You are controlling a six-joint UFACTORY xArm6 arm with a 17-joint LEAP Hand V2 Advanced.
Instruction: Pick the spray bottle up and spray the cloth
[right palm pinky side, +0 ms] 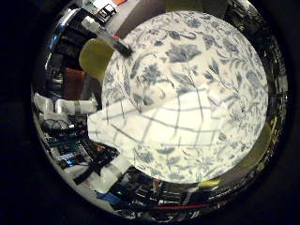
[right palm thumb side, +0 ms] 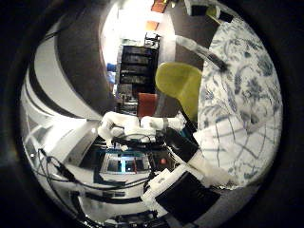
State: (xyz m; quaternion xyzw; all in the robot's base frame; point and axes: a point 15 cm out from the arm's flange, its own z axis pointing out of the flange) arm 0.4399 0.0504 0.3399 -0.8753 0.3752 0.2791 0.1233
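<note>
A white cloth with a grey check (right palm pinky side: 159, 120) lies flat on the round table's floral cover (right palm pinky side: 202, 66), near the table's edge. A long white and dark thing, seemingly the spray bottle (right palm pinky side: 114, 39), stands upright at another edge of the table; it also shows in the thumb side view (right palm thumb side: 209, 55). My hand (right palm thumb side: 138, 124) is off the table beside the checked cloth, with its white fingers stretched out and nothing between them. It is well away from the bottle.
A yellow-green chair (right palm thumb side: 179, 85) stands by the table between the bottle and the cloth. Dark shelving and boxes (right palm thumb side: 133, 68) stand further back in the room. Equipment and a stand (right palm pinky side: 70, 141) sit below the hand beside the table.
</note>
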